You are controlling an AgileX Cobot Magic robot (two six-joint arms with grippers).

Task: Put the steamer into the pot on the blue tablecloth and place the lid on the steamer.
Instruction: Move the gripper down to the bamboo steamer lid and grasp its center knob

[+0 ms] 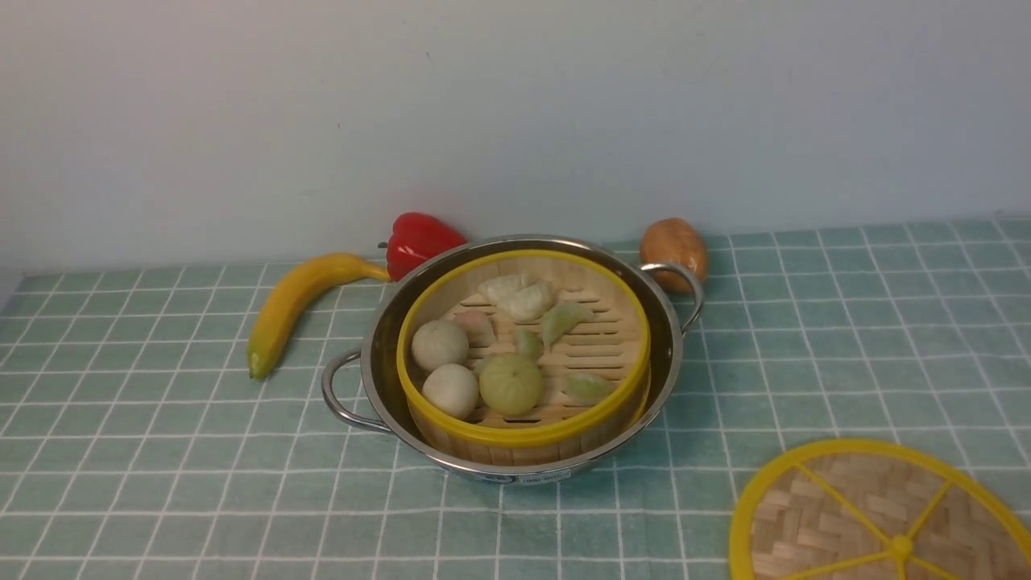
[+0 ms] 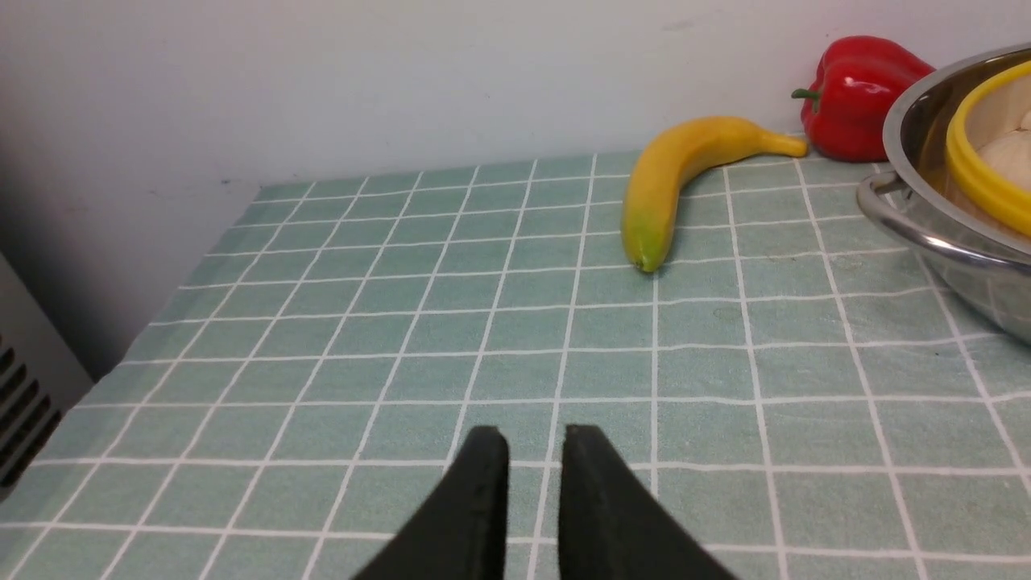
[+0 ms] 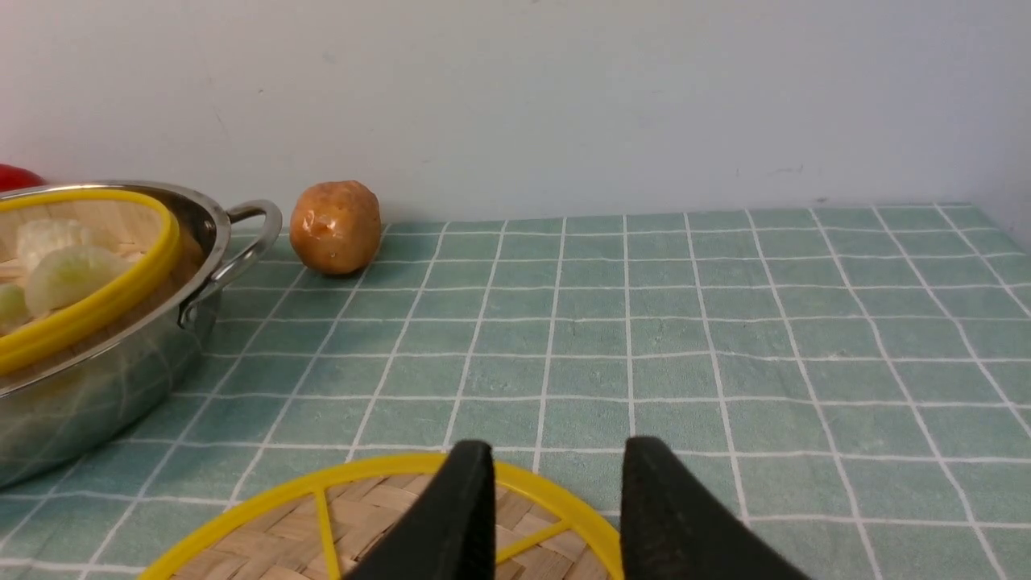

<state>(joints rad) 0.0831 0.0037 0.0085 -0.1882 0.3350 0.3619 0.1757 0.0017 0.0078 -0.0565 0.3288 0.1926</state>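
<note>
With steamer (image 1: 515,437) already seated in pot (image 1: 378,354) on cloth (image 1: 161,451), turn to lid (image 1: 846,499), flat on cloth at front right. Lower right fingers (image 3: 471,499), spread and empty over its rim, straddle that rim, pinch firmly, lift level. Keep left fingers (image 2: 479,483), slightly parted on nothing, clear.

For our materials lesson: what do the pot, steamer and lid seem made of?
Pot: shiny metal, probably stainless steel; it mirrors the cloth. Steamer: pale bamboo-like slats, glossy yellow rim, perhaps plastic. Lid: woven bamboo-like strips, same yellow rim.
</note>
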